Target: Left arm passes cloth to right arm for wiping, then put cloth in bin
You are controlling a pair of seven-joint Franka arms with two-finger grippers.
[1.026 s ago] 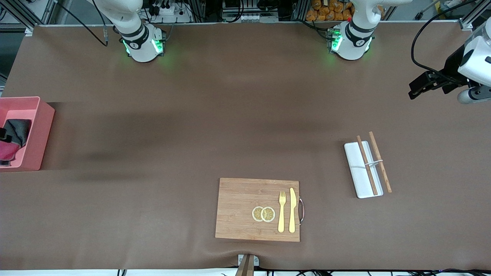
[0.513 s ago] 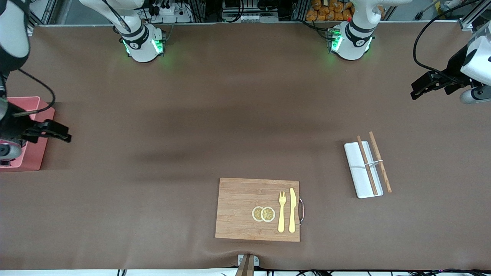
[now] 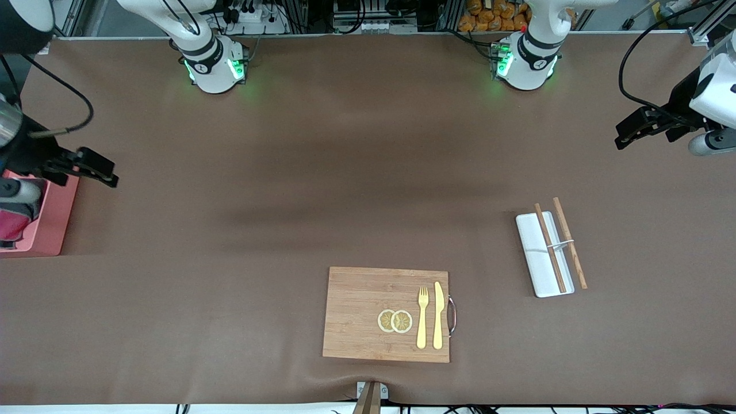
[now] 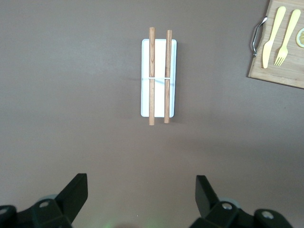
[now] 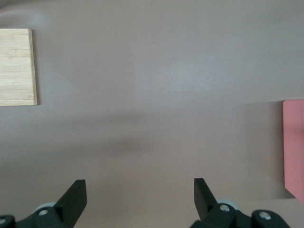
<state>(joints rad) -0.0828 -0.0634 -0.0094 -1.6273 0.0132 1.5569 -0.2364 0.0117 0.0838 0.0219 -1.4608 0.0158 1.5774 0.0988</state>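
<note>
Moved: since half a second ago the right gripper (image 3: 86,167) has gone up the front view, from beside the middle of the pink rectangular plastic bin (image 3: 49,221) to its edge farthest from the front camera. The left gripper (image 3: 632,129) has hardly moved.

Right gripper: it hangs over the brown table (image 3: 287,172) just beside the bin. In the right wrist view its two black fingers (image 5: 76,197) are spread wide with nothing between them (image 5: 137,199).

Left gripper: it waits over the left arm's end of the table. In the left wrist view its fingers (image 4: 76,192) are wide apart and hold nothing (image 4: 140,197).

Cloth: the small soft grey and pink cloth (image 3: 11,225) lies in the bin. Only a grey and a pink bit show, so I cannot tell which way its long side runs.

Bin: it sits at the right arm's end of the table, partly hidden by the right arm. Its long side runs from near the front camera toward the robots.

Other things: a narrow white tray (image 3: 543,254) with two brown chopsticks (image 3: 560,244) lies toward the left arm's end. A wooden cutting board (image 3: 356,313) with a yellow fork (image 3: 422,316), a yellow knife (image 3: 438,315) and two lemon slices (image 3: 395,321) lies nearer the front camera than the tray.
</note>
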